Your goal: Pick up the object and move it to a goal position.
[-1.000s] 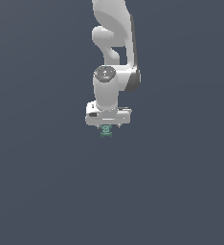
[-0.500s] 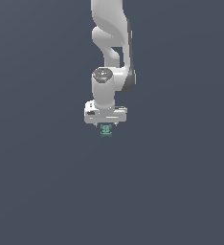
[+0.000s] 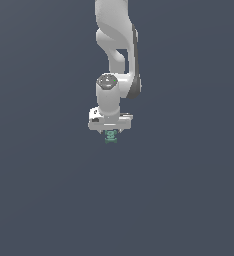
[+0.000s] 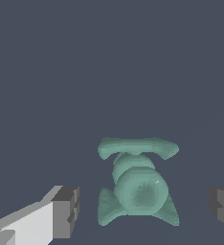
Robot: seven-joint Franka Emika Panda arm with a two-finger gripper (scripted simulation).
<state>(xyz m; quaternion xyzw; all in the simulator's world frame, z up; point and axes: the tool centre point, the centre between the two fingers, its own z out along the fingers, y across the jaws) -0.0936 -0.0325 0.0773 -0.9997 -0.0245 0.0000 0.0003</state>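
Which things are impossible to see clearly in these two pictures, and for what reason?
- Exterior view: the teal object is too small for its shape to be read, and the gripper body hides the fingers.
- Wrist view: both fingers are cut off by the picture's edges, with clear gaps to the object.
- Goal position: no marker shows in either view.

Can't really make out the teal-green object (image 3: pixel 111 137) in the exterior view, way too tiny, just a knobbly smudge tucked under the gripper (image 3: pixel 110 134). Upper arm (image 3: pixel 115 30) chopped off by the top edge. In the wrist view, fingers (image 4: pixel 66 213) cut by the picture's edges, so no telling how far they run. Contact with the object not clear there.
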